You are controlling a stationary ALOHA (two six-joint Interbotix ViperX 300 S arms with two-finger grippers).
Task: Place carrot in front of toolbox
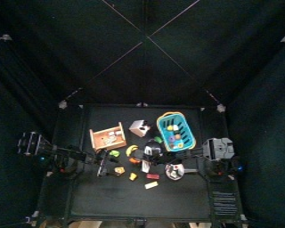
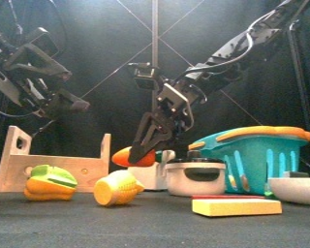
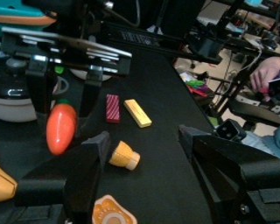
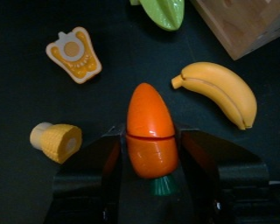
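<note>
The carrot (image 4: 152, 127) is bright orange with a green stub. My right gripper (image 4: 152, 162) is shut on its thick end and holds it above the table, tip pointing away from the wrist. In the front view the carrot (image 2: 136, 155) hangs tilted in the right gripper (image 2: 150, 145), just right of the wooden toolbox (image 2: 42, 165). The left wrist view shows the carrot (image 3: 62, 128) too. My left gripper (image 3: 154, 175) is open and empty, raised at the table's left side (image 2: 35, 73). In the top view the toolbox (image 1: 106, 136) stands left of centre.
A teal basket (image 2: 255, 155) and a small pot (image 2: 194, 177) stand at the right. A banana (image 4: 222, 89), a yellow pepper slice (image 4: 73, 54) and a corn piece (image 4: 56, 140) lie under the carrot. A red block (image 3: 113, 108) and a yellow block (image 3: 136, 112) lie nearby. A person (image 3: 271, 70) sits beyond the table.
</note>
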